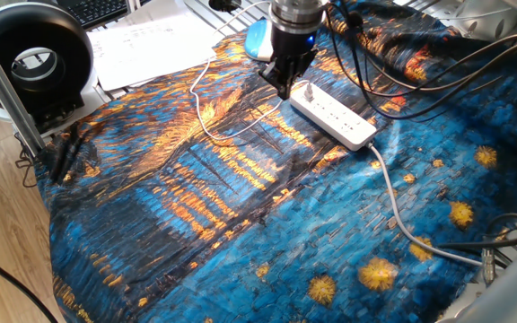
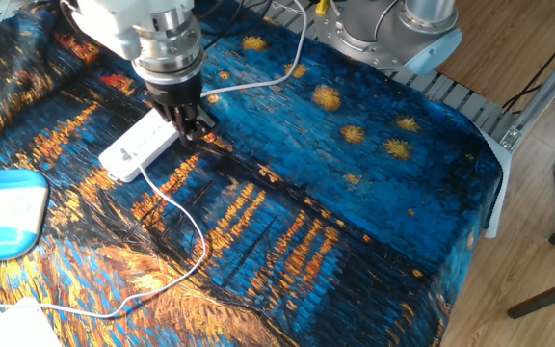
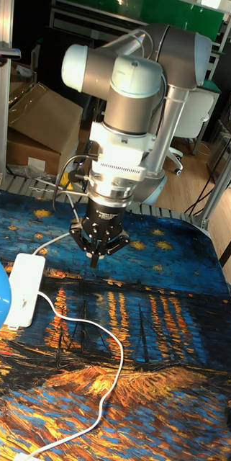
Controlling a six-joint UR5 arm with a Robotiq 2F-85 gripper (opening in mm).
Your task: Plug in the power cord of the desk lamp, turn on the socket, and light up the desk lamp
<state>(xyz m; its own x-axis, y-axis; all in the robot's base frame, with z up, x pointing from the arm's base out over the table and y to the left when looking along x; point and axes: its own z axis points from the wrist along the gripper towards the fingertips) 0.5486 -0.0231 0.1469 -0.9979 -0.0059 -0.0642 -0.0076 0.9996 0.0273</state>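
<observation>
Currently, claw (image 3: pixel 93 261): it is hanging above the cloth with its fingers drawn together to a point; nothing is showing between the tips, so it is looking pressed together and empty.
Claw position: in one fixed view the claw (image 1: pixel 283 87) is hovering in the upper middle of the frame, just beside the near end of the socket (image 1: pixel 335 117); in the tall fixed view it is sitting centre frame, off to the right of the strip.
Socket: the socket (image 2: pixel 140 146) is lying flat on the painted cloth, upper left in the other fixed view, with its thick pale-grey cable (image 1: pixel 400 215) running off toward the lower right of one fixed view.
Power cord: the power cord (image 3: pixel 93 367) is trailing in loose curves across the cloth, and its upper end is reaching the long side of the socket (image 3: pixel 23 289) at the left of the tall fixed view.
Plug: a small white plug (image 1: pixel 308 91) is appearing to stand in the outlet nearest the claw, so I am judging the plugging-in as probably done.
Tabletop: a blue and orange night-scene cloth (image 1: pixel 240 215) is covering it.
Progress: switching the socket on and lighting the lamp are looking like what is left; whether the small button is already pressed is too small to tell.
Lamp: no lit lamp is showing in these views.
</observation>
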